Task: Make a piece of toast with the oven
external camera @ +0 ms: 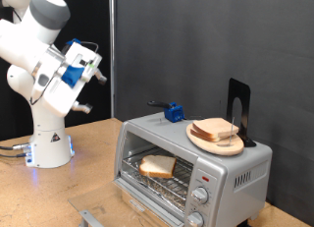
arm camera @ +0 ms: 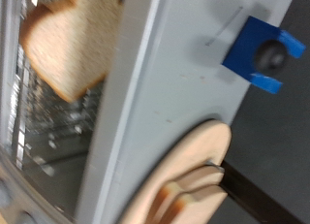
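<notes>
One piece of toast (external camera: 157, 166) lies flat on the wire rack (external camera: 167, 180) inside the oven (external camera: 232, 175), toward the exterior view's left of the cavity; pale face up, brown crust round the edge. In the wrist view the same slice (arm camera: 70, 45) shows blurred w/ its top edge cut off by the frame. One oven only, silver, sitting on a wooden table (external camera: 93, 168); its door (external camera: 123, 209) is dropped open at the front, mostly cut off at the exterior view's bottom. Two knobs (external camera: 202, 187) visible down the front at the exterior view's right, lower one partly cropped; can't tell if there are more. On the oven roof: one round wooden plate (external camera: 206, 141) w/ a stack of bread slices (external camera: 217, 130), approx. 2–3, exact count hard to make out; one small blue block (external camera: 175, 113) w/ a dark knob on top; one black upright stand (external camera: 238, 107) just behind the plate. One gripper (external camera: 95, 72), up high at the exterior view's left, well apart from the oven, holding nothing visible; fingers small and dark vs. the backdrop, spread wide open. Wrist view shows no fingers at all.
</notes>
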You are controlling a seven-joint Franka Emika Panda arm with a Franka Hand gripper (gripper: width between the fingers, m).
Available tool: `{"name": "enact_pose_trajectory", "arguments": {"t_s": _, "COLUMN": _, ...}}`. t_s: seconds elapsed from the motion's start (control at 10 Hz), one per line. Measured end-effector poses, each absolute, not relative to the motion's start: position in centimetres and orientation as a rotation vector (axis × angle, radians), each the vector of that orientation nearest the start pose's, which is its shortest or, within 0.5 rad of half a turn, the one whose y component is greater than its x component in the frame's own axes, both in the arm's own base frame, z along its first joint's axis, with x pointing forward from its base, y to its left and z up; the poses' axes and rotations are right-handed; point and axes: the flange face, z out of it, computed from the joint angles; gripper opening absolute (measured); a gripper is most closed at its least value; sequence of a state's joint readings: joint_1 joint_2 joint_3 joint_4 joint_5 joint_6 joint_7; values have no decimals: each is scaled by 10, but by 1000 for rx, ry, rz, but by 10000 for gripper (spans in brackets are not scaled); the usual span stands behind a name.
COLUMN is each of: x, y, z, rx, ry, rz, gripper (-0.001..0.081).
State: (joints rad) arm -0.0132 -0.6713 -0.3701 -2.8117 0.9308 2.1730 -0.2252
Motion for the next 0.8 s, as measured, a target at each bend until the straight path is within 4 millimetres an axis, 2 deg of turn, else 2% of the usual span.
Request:
{"name": "enact_pose_trajectory", "arguments": {"t_s": 0.3, "x": 320, "y": -112, "z": 374, "rx": -2050, "ry": 740, "rz": -69, "gripper": 805}}
{"name": "enact_pose_trajectory", "arguments": {"t_s": 0.5, "x": 317, "y": -123, "z": 364, "rx": -2060, "ry": 718, "rz": -68, "gripper": 805}}
{"name": "enact_pose_trajectory", "arguments": {"t_s": 0.6, "x": 317, "y": -122, "z": 364, "rx": -2058, "ry": 723, "rz": -65, "gripper": 805}}
{"name": "enact_pose_trajectory", "arguments": {"t_s": 0.8, "x": 311, "y": -115, "z": 365, "rx": -2033, "ry": 707, "rz": 72, "gripper": 805}}
